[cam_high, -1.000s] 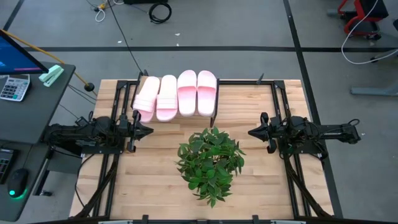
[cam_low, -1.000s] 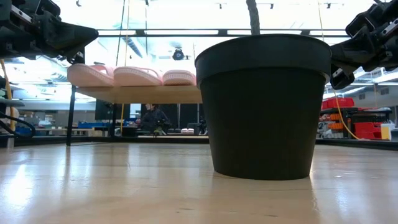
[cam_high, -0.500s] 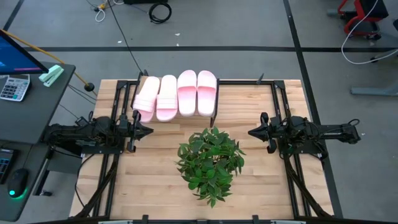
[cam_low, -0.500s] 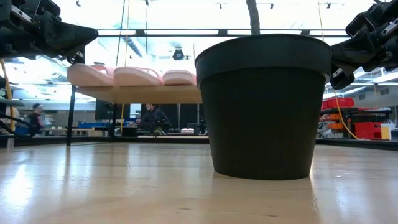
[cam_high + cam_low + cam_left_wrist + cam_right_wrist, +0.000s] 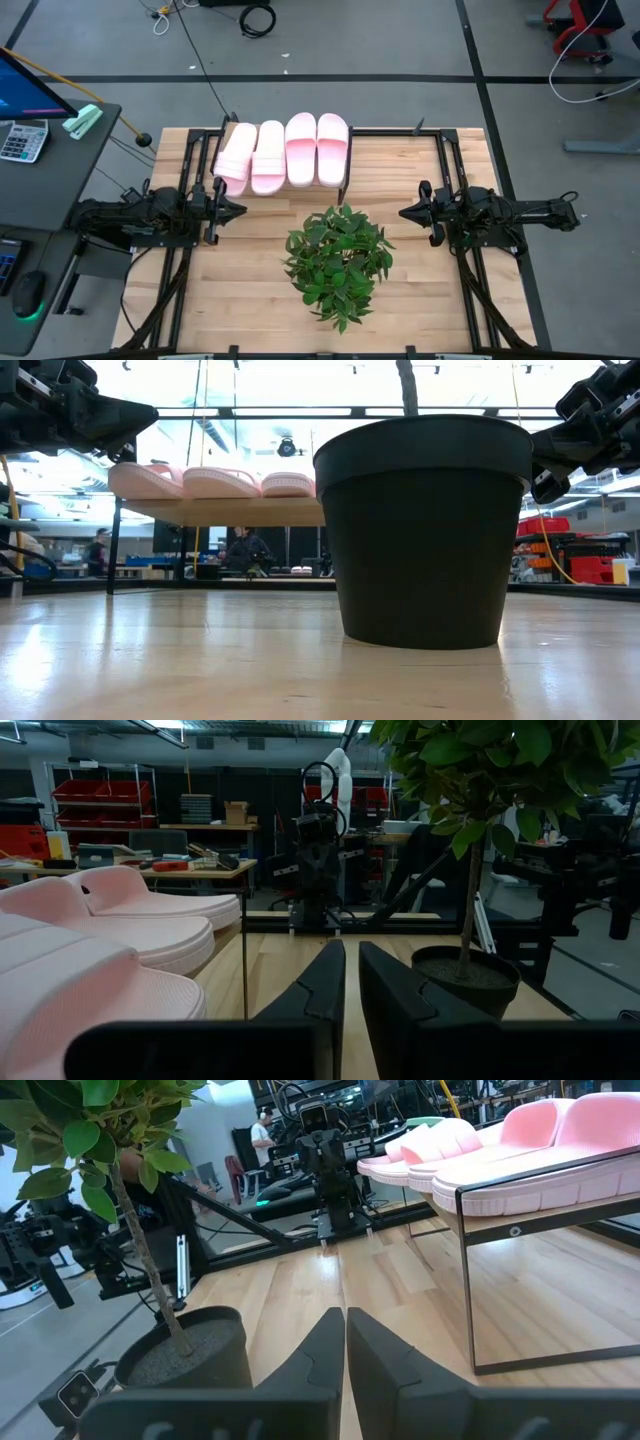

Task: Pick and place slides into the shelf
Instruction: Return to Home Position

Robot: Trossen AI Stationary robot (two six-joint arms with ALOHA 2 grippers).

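A potted plant (image 5: 338, 262) stands on the tabletop (image 5: 250, 300).

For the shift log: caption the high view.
Four pink slides on the shelf, potted plant central, left arm and right arm parked either side, jaws shut, empty.

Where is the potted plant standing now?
In the high view the potted plant stands at the middle of the table, between the left gripper and the right gripper, close to the shelf bearing four slides.

Right gripper (image 5: 345, 1318) fingers pressed together over wooden tabletop (image 5: 400, 1280). Pink slides (image 5: 520, 1150) lined up on shelf (image 5: 560, 1223). Potted plant (image 5: 185, 1345) near.
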